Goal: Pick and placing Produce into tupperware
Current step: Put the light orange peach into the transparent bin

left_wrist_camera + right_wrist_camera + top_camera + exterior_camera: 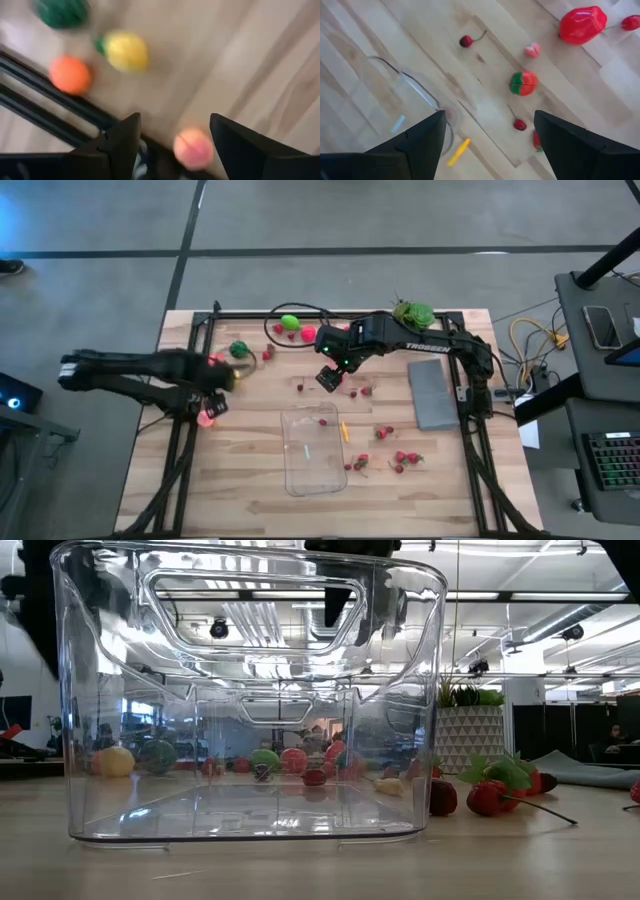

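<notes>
The clear tupperware (312, 448) stands on the table's near middle and fills the low view (250, 700); a small red cherry lies in it. Small red produce lies scattered to its right (405, 459) and beyond it (358, 391). My right gripper (328, 380) (490, 120) hangs open just beyond the tupperware's far edge, over a red-green strawberry (523, 82) and a cherry (519, 124). My left gripper (217, 402) (175, 125) is open at the table's left edge, with a pink ball (192, 148) (207, 417) on the table below it. A yellow lemon (126, 50), an orange piece (70, 74) and a green piece (62, 12) lie beyond it. My left gripper stands open well above the pink ball (192, 148). The ball lies well below the fingers (235, 145); neither finger touches it.
A flat grey slab (432, 392) lies on the table's right side, and a green potted plant (413, 313) stands at the far edge. Larger green and pink produce (293, 326) lies far left. Black frame rails (185, 430) run along the table's edges. A yellow piece (345, 431) lies beside the tupperware.
</notes>
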Controlling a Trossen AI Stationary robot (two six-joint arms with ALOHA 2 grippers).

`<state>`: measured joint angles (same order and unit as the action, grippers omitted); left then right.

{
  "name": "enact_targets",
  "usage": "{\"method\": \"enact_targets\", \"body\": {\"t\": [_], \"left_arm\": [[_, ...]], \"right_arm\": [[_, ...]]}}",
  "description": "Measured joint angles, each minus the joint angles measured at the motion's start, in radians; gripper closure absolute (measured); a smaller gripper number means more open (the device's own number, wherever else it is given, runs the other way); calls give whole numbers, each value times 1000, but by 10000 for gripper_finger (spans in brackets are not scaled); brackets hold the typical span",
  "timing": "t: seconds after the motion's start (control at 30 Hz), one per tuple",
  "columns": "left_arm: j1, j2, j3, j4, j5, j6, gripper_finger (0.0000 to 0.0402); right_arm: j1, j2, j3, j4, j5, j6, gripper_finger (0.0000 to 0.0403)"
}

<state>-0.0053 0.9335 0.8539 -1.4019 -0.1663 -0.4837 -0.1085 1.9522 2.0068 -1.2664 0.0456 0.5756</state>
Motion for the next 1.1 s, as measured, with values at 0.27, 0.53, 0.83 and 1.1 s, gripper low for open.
{"method": "enact_targets", "body": {"t": [0.27, 0.53, 0.83, 1.1], "left_arm": [[-70, 173, -73, -27, 36, 19, 177], [-68, 412, -55, -21, 170, -61, 162], [-67, 686, -48, -23, 250, -25, 162], [-67, 814, -47, -23, 250, 30, 162]], "right_arm": [[-12, 0, -8, -52, 0, -94, 112], [-29, 0, -16, -58, 0, -124, 110], [-45, 0, -16, -48, 1, -124, 106], [-45, 0, -16, 7, 2, -143, 109]]}}
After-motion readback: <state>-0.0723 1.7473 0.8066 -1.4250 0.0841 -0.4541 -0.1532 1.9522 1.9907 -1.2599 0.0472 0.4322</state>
